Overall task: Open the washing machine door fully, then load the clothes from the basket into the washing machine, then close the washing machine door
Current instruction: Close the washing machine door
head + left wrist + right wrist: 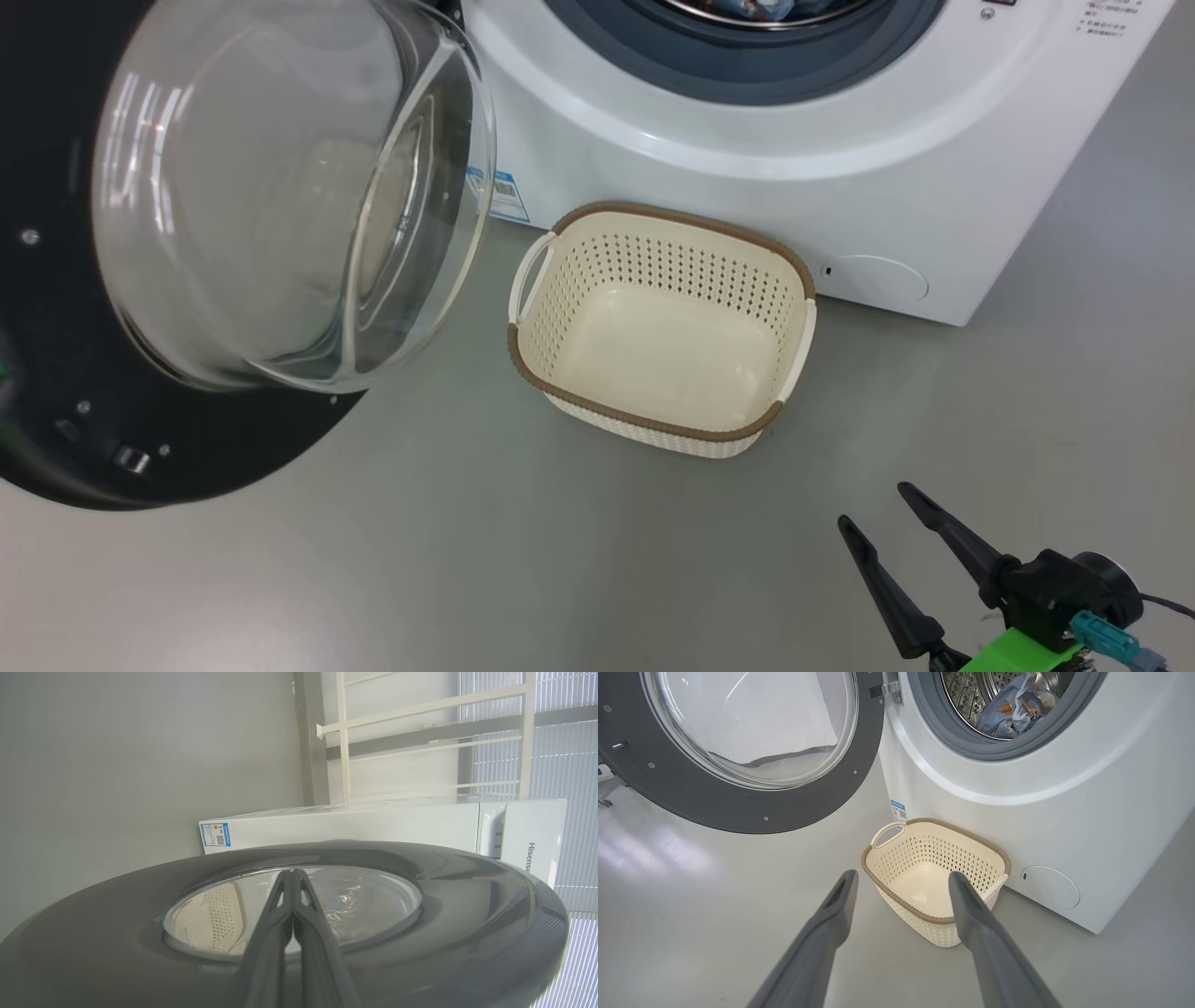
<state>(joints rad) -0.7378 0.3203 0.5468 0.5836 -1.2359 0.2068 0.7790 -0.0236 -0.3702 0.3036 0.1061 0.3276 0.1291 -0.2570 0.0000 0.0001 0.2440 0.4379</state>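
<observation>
Hanging wide open, the washing machine door (261,205) stands swung out on the left of the head view, its bulging glass bowl facing the camera and its black rim around it. The washing machine (747,177) sits behind it, with the grey-blue gasket (747,75) ringing the open mouth. In the right wrist view, the clothes (1011,711) lie inside the steel drum (971,690): light blue fabric with orange-brown print and a pale piece beside it.

The basket (672,271) rests on the grey floor (467,560) just in front of the machine's lower front, near the small blue label (499,191); its cream bottom is bare.

The right gripper (873,505) hovers at the lower right of the head view, released, its two dark fingers spread well apart and holding nothing. From its own wrist camera those fingers frame the basket, well short of it.

The left gripper (293,873) is clenched, its fingers pressed together with nothing between them. In the left wrist view it lies over the door's outer face, tips over the round window; whether it touches the door cannot be told.
</observation>
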